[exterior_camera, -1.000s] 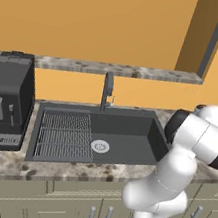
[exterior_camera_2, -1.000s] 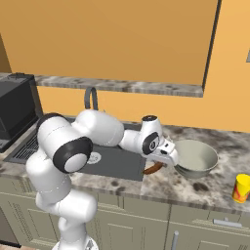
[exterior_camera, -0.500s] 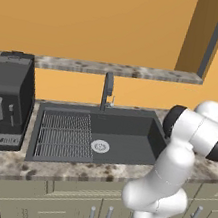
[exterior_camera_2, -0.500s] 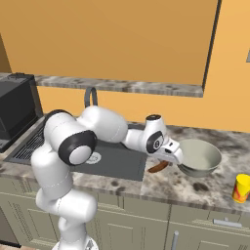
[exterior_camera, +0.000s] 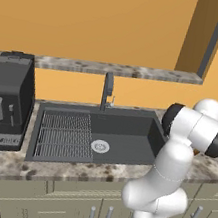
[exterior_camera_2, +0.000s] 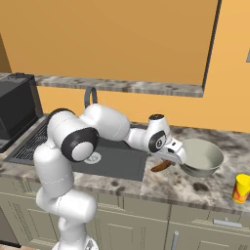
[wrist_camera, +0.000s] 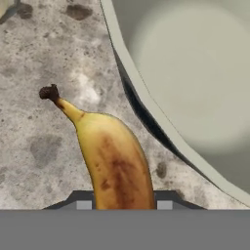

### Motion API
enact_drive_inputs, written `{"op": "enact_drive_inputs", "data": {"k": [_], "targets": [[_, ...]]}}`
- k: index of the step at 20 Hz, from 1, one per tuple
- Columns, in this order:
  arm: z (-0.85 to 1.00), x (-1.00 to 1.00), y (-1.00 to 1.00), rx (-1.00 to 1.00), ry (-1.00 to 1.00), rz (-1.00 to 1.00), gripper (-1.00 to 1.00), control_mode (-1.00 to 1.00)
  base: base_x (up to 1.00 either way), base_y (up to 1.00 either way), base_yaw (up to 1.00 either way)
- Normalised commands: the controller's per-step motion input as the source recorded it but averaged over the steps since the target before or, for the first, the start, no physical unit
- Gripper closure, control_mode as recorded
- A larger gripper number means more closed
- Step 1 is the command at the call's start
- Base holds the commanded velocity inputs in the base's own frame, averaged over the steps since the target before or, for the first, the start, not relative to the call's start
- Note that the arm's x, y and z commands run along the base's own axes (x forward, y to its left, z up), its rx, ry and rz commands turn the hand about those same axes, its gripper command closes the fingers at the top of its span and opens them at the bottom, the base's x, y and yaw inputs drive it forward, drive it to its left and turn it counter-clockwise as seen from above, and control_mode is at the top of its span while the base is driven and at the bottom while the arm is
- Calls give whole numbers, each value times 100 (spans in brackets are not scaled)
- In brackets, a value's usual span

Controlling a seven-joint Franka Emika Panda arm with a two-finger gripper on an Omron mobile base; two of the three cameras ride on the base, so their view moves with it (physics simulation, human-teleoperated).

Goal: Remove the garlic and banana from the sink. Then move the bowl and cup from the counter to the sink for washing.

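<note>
My gripper is shut on the banana, an orange-yellow fruit with brown patches and a dark stem. It hangs just over the speckled counter, right of the sink. The banana almost touches the left rim of the wide grey bowl, whose pale inside takes up the right of the hand view. The yellow cup stands at the counter's far right. A pale cream sliver shows at the hand view's top left corner; I cannot tell if it is the garlic.
The dark sink basin holds a ribbed rack and a silver drain, with a faucet behind. A black coffee machine stands on the counter to its left. A stone ledge runs along the orange wall.
The arm has swung a little to the right with the banana, bringing it closer to the bowl's rim. The grip has stayed the same.
</note>
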Motion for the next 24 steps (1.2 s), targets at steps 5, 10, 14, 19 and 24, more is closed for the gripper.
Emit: {"op": "enact_drive_inputs", "data": {"k": [5,10,14,19,24], "targets": [[-21,-10,0,0,0,0,100,-100,0,0,0],[-11,-16,0,0,-2,-1,100,-100,0,0,0],[0,-26,1,0,0,-10,100,-100,0,0,0],[0,-18,7,0,-1,-19,100,-100,0,0,0],[-3,-7,12,0,-4,-19,100,-100,0,0,0]]}}
